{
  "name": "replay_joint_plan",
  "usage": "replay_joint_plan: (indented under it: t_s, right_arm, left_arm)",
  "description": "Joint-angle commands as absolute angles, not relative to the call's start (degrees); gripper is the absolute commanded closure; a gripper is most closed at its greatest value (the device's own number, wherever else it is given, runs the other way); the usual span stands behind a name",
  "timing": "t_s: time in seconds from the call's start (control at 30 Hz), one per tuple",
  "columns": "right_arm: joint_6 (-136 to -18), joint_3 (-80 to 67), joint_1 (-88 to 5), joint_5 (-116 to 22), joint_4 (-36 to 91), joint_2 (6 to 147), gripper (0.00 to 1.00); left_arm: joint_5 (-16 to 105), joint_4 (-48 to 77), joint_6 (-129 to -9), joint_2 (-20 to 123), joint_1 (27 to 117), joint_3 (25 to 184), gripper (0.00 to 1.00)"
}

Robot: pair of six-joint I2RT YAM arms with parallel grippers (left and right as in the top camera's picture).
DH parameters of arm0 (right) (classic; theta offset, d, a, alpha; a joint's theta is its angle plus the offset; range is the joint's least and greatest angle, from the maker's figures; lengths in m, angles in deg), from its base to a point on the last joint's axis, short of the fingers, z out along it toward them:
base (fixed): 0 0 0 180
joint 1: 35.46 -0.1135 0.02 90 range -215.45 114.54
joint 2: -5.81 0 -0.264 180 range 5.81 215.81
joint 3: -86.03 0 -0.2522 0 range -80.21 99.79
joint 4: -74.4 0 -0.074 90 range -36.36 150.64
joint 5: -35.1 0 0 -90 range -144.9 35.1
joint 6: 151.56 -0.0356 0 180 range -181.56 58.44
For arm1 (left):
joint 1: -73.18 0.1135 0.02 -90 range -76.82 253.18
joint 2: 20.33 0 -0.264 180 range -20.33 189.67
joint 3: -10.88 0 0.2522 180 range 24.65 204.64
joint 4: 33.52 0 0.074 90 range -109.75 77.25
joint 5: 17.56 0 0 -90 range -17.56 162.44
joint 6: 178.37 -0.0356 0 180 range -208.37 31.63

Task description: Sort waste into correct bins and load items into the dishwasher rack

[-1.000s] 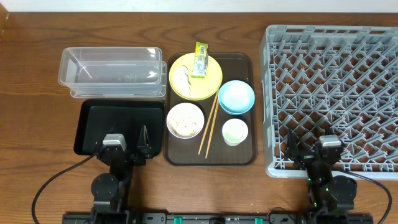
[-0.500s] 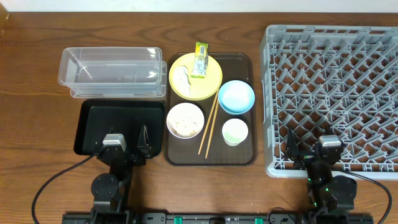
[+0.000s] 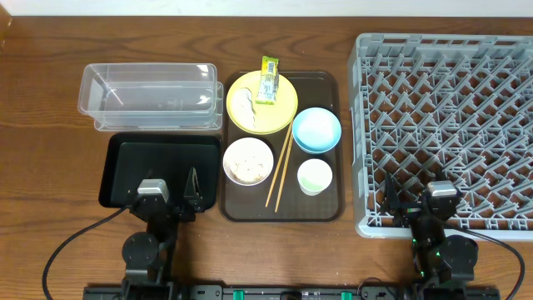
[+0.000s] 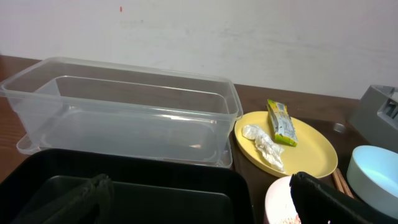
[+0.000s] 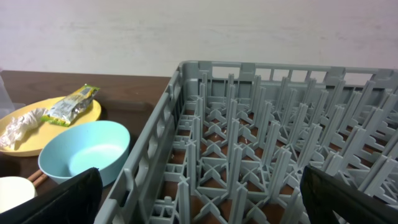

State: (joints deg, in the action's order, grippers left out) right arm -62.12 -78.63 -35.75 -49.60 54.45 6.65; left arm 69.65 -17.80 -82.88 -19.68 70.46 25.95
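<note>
The left gripper [image 3: 166,197] over the black tray's [image 3: 125,158] near edge and the right gripper [image 3: 415,204] over the rack's [image 3: 450,100] near edge both gape wide, holding nothing. The plate [image 3: 271,115] with wrapper [image 3: 268,80] and paper [image 3: 245,102], blue bowl [image 3: 316,130], white bowl [image 3: 248,161], cup [image 3: 315,176] and chopsticks [image 3: 280,167] sit on the brown tray [image 3: 325,208], between tub [image 3: 150,96] and rack.

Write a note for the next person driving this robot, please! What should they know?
Left end effector: open, empty, at the black tray's near edge.
Right end effector: open, empty, at the rack's near edge.
On the brown tray: yellow plate with wrapper and paper scrap, blue bowl, white bowl holding food scraps, cup, chopsticks.
Clear tub, black tray and rack hold nothing.
Done: nothing.
Left: all sorting and loading.
</note>
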Motion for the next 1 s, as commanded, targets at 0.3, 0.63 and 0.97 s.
replay_joint_plan:
  t_s: [0.3, 0.63, 0.97]
  right_arm:
    - [-61.49, -78.82, -36.6, -49.99, 54.49, 6.3, 0.01]
    - [-64.52, -78.47, -36.6, -50.52, 54.6, 6.34, 0.01]
    - [-64.52, -67.26, -36.6, -54.78, 46.75, 17.69, 0.01]
  left_arm:
    - [69.94, -15.94, -83.64, -20.1, 70.7, 24.87, 0.07]
    - [69.91, -15.83, -83.18, -19.94, 70.7, 25.42, 0.07]
    - [69.91, -6.37, -83.2, -4.36, 70.7, 39.56, 0.07]
